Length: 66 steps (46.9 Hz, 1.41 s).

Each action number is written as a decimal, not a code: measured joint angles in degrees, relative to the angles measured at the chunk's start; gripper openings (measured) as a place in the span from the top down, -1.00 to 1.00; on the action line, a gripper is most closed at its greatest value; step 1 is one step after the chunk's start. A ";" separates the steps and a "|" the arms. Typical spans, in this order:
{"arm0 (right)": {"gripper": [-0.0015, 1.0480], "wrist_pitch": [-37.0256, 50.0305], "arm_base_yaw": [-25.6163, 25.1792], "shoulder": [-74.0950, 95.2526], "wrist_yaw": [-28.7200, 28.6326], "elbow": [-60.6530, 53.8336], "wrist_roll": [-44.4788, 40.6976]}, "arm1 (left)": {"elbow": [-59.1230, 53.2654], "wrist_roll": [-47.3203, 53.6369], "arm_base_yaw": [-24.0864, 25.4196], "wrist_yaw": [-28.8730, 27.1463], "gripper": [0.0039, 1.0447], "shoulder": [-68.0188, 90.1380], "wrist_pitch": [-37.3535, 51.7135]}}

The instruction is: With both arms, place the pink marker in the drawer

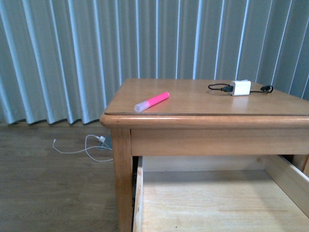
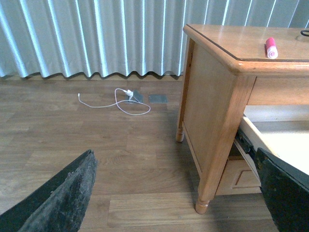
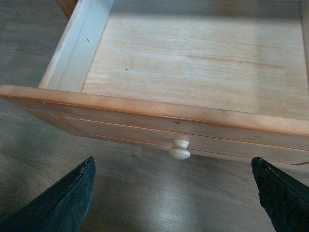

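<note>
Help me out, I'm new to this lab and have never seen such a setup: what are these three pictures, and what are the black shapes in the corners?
They come from one robot with two arms. The front view looks ahead from its body: a wooden nightstand with a pink marker and a white charger on top. Below, the drawer is pulled open and looks bare inside.

The other two pictures come from cameras on the wrists. The black shapes are each arm's fingers, seen close up. The left gripper is beside the nightstand, fingers spread, holding nothing. The right gripper is in front of the drawer's round knob, fingers also spread and holding nothing.

A white cable lies on the floor.
</note>
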 joint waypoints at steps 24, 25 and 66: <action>-0.78 -10.95 -18.91 -32.98 -9.86 -5.79 -2.71 | 0.00 0.02 0.00 0.00 -0.89 0.00 0.00; -0.69 -5.51 -19.61 -34.97 -6.67 -8.46 -3.78 | 0.00 0.02 0.00 0.00 -0.89 0.00 0.00; -0.83 8.87 -21.07 -44.39 -0.92 -17.94 -8.07 | 1.11 -1.18 2.01 8.96 -0.89 2.14 -4.55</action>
